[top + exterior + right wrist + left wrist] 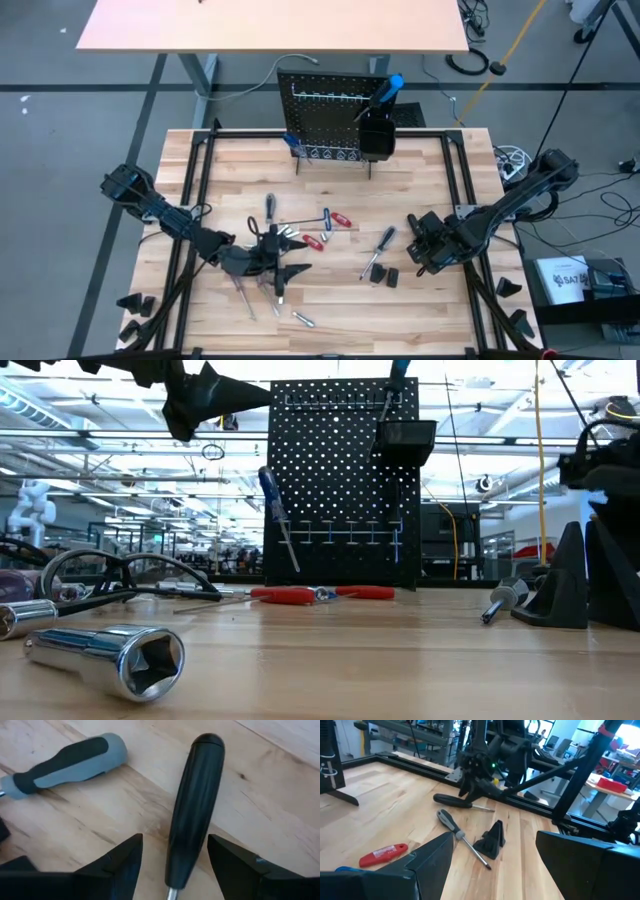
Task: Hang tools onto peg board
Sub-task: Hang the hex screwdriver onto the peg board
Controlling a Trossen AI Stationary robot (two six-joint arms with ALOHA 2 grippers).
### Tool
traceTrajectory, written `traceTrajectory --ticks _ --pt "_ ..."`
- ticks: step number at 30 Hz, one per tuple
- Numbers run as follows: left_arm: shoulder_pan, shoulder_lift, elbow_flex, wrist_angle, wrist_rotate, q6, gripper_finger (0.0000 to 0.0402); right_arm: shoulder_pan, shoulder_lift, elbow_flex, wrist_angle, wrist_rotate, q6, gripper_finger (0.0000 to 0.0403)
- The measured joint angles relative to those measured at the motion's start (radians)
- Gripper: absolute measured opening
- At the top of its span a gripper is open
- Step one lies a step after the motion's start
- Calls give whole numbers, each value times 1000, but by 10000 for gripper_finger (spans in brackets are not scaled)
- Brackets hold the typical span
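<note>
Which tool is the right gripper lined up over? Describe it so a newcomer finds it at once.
Start at the right gripper, low over the wooden table's right side. Between its open fingers lies a black-handled screwdriver. Unlike the neighbouring grey-and-black-handled screwdriver, its handle is plain, smooth black.

Bright, even overhead light leaves only soft shadows on the desk (330, 200), while in the low view the near socket (110, 657) glints and ceiling lamps behind glare slightly.

Black perforated peg board (333, 112), grey/black screwdriver (65, 762), red-handled tools (320, 594).
</note>
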Motion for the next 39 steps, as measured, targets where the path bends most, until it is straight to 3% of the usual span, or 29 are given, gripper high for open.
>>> traceTrajectory --ticks 8,15,21,28,34,39 --pt "9 0 0 -1 0 0 292 -4 104 -42 93 3 -51 190" --pt "9 0 0 -4 2 2 292 -2 192 -35 157 3 -76 107" --pt "9 1 0 -6 6 5 292 -3 172 -31 138 -16 -76 107" --pt "9 1 1 -7 6 7 292 -3 128 57 -40 -21 -97 107" --pt "49 1 1 0 16 2 292 -3 123 175 -96 74 -164 107" --pt "126 11 1 104 116 0 292 1 123 287 -84 188 -262 107"
